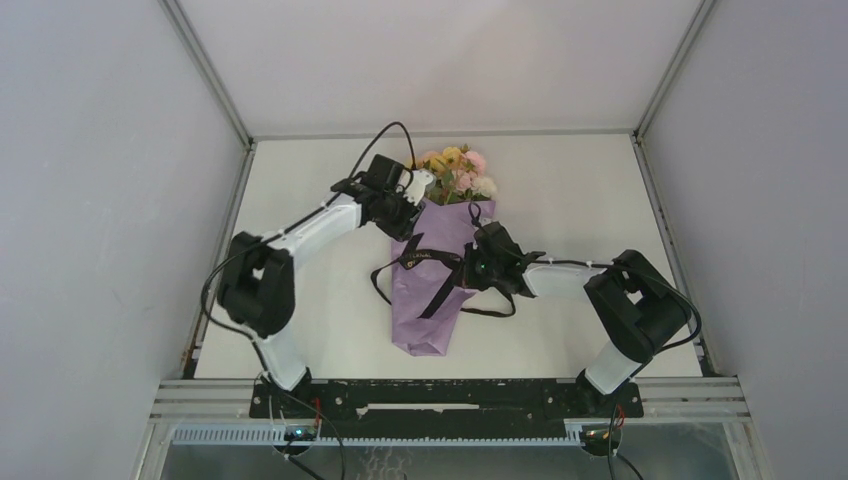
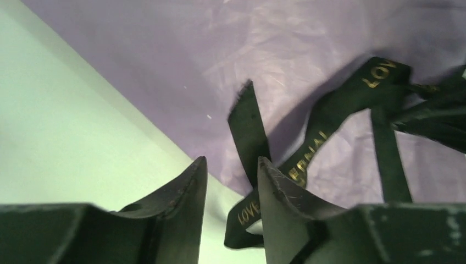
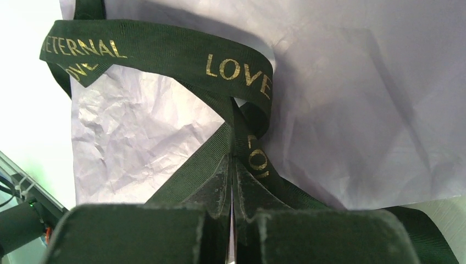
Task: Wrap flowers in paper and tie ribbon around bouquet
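Note:
The bouquet lies on the table, with the flowers (image 1: 456, 172) at its far end and the lilac paper (image 1: 432, 300) in a cone around the stems. The black ribbon (image 1: 432, 258) with gold lettering circles the cone's middle, its tails trailing off both sides. My left gripper (image 1: 404, 214) hovers at the cone's upper left edge. In the left wrist view the left gripper (image 2: 231, 163) is open, and a ribbon (image 2: 250, 129) tail rises just beyond its right finger. My right gripper (image 1: 482, 266) sits at the cone's right side. There the right gripper (image 3: 233, 159) is shut on the ribbon (image 3: 165, 52) where the strands cross.
The white table (image 1: 300, 300) is walled by a metal frame with rails (image 1: 243, 150) on the left, right and back. A black bar (image 1: 450, 395) carrying both arm bases runs along the near edge. Ribbon tails (image 1: 385, 285) lie loose beside the cone.

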